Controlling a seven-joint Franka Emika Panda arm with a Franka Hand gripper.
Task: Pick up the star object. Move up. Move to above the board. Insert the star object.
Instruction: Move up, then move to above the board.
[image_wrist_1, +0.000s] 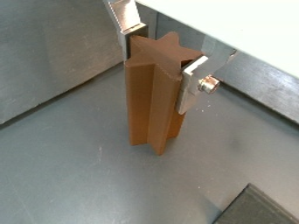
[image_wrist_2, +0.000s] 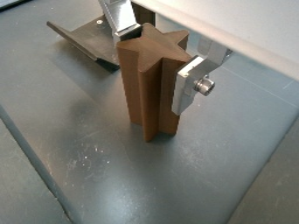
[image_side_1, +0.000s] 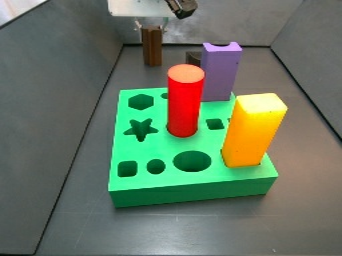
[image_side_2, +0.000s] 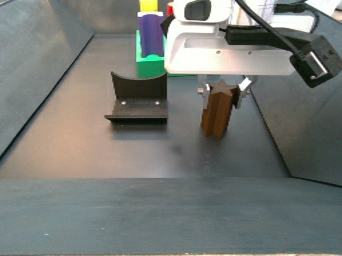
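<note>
The star object (image_wrist_1: 152, 96), a tall dark-brown ridged peg, stands upright on the grey floor and shows in both wrist views (image_wrist_2: 146, 87). My gripper (image_wrist_1: 160, 52) straddles its top, with one silver finger (image_wrist_1: 193, 83) against a star point and the other finger (image_wrist_1: 126, 19) against the opposite side. It is shut on the peg. In both side views the gripper (image_side_2: 221, 88) sits over the peg (image_side_2: 218, 112) (image_side_1: 152, 45), away from the green board (image_side_1: 134, 185). The board's star hole (image_side_1: 138, 127) is open.
A red cylinder (image_side_1: 185, 100), a purple notched block (image_side_1: 221, 68) and a yellow block (image_side_1: 254, 128) stand in the board. The dark fixture (image_side_2: 136, 100) stands on the floor beside the peg (image_wrist_2: 87, 39). Grey walls enclose the floor.
</note>
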